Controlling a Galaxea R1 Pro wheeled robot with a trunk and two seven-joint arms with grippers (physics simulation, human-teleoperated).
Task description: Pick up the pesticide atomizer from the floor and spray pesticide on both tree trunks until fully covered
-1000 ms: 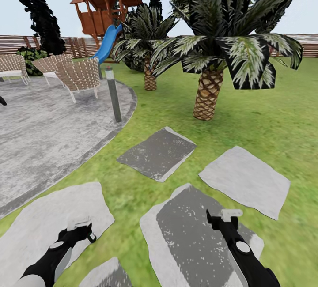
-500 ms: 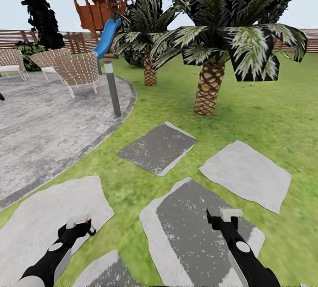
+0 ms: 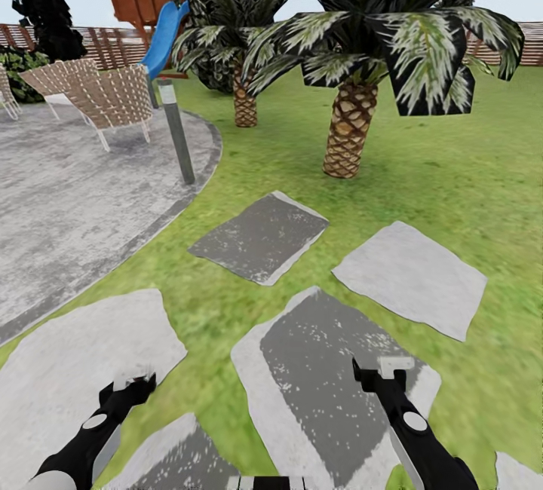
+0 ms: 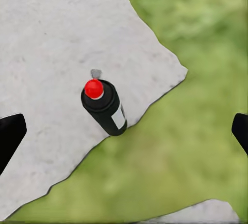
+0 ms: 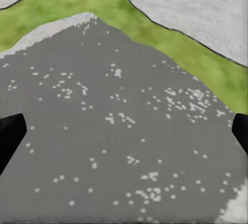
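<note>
Lawn [image 3: 467,166] is mottled green grass w/ flat, irregular stepping slabs: a pale grey one near left [image 3: 68,369], a dark grey one w/ white flecks near centre [image 3: 317,369], a dark slab further out [image 3: 260,237] and a pale one to the right [image 3: 411,279]. Far left, a curved grey paved patio [image 3: 68,196] w/ a slim grey post [image 3: 175,132] at its rim and woven lattice chairs [image 3: 113,98]. Two palms, scaly brown trunks: big one centre-right [image 3: 348,132], smaller behind [image 3: 243,102]. Wooden play tower w/ blue slide [image 3: 162,38] and slatted reddish fence [image 3: 105,45] far back.

Pesticide atomizer [image 4: 105,106]: small black cylinder, red round cap, pale label, standing near the edge of the pale slab [image 4: 57,53], just beside grass, in left wrist view. It sits between the black finger tips but clear of both.

Left gripper [image 3: 134,379] low at near left, arm black/white, angled fwd and inward; jaws wide apart. Right gripper [image 3: 394,364] at near right over the flecked slab [image 5: 113,131], arm stretched fwd; jaws also spread, nothing held.
</note>
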